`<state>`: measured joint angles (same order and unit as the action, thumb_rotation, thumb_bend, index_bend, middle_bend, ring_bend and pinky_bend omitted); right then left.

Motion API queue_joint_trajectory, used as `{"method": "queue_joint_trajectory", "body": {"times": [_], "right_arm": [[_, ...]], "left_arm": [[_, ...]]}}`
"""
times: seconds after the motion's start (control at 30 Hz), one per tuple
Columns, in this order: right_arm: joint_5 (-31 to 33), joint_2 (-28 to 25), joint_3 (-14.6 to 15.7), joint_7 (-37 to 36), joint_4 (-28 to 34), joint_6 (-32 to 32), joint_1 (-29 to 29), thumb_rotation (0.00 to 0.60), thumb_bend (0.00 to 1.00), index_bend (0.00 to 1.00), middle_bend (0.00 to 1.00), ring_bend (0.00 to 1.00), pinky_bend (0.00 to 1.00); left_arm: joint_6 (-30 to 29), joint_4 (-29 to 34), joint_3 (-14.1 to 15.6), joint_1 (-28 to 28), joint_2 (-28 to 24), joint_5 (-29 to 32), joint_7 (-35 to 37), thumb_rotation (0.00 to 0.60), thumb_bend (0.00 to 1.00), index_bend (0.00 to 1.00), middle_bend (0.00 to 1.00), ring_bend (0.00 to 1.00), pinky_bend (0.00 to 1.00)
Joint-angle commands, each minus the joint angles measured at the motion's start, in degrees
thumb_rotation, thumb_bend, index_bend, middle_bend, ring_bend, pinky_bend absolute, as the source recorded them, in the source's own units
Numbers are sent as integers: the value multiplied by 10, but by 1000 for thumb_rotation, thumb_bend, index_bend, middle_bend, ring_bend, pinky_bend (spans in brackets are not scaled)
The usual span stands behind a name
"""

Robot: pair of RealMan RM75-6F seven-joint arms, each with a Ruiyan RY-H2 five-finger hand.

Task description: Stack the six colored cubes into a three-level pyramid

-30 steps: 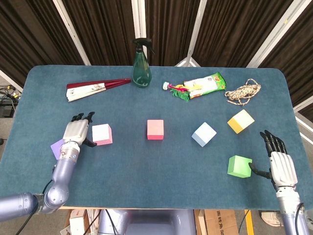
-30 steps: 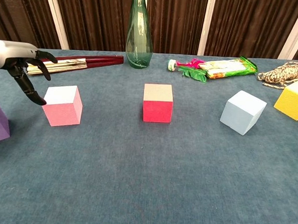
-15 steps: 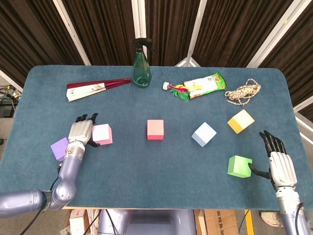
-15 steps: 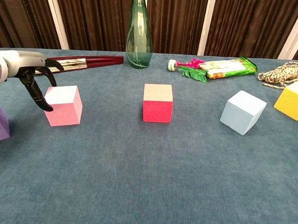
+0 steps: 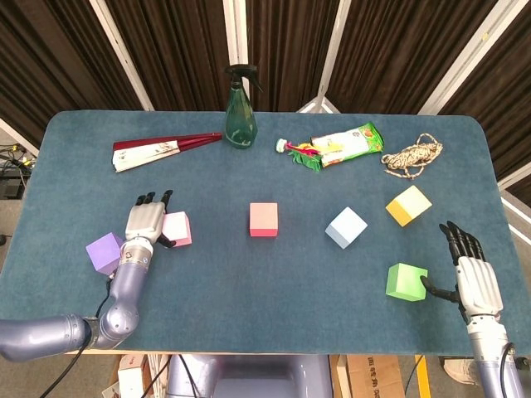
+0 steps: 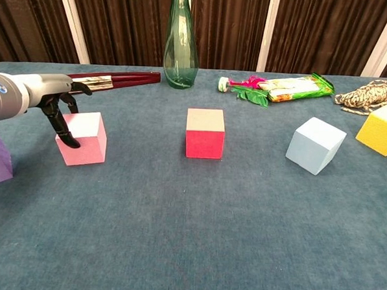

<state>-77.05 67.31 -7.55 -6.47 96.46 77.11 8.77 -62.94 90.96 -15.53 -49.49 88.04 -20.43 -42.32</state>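
Left robot hand open, fingers draped over the pink cube, not gripping. Cube looks light, rigid; pinch opposite flat faces. Right robot hand open beside the green cube.

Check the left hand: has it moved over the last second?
Yes. The left hand has moved right, toward the red cube, and now sits against the pink cube, leaving the purple cube uncovered.
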Motion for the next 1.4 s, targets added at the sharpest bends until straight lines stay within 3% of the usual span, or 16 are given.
{"method": "queue_joint_trajectory", "body": {"times": [0.03, 0.47, 1.13, 1.4], "right_arm": [[3, -1, 0, -1, 1, -3, 1, 600, 267, 0, 0, 0, 0], [14, -3, -3, -6, 3, -10, 2, 600, 266, 0, 0, 0, 0], [36, -3, -9, -2, 4, -23, 5, 600, 266, 0, 0, 0, 0], [44, 0, -10, 3, 5, -26, 7, 600, 266, 0, 0, 0, 0]], "left_arm": [[-1, 4, -1, -4, 1, -18, 8, 600, 187, 48, 423, 54, 12], [18, 14, -32, -45, 8, -74, 29, 600, 190, 53, 422, 54, 12], [147, -167, -41, -100, 92, -104, 125, 600, 190, 59, 422, 54, 11], [170, -188, -36, -102, 101, -118, 155, 600, 190, 60, 422, 54, 12]]}}
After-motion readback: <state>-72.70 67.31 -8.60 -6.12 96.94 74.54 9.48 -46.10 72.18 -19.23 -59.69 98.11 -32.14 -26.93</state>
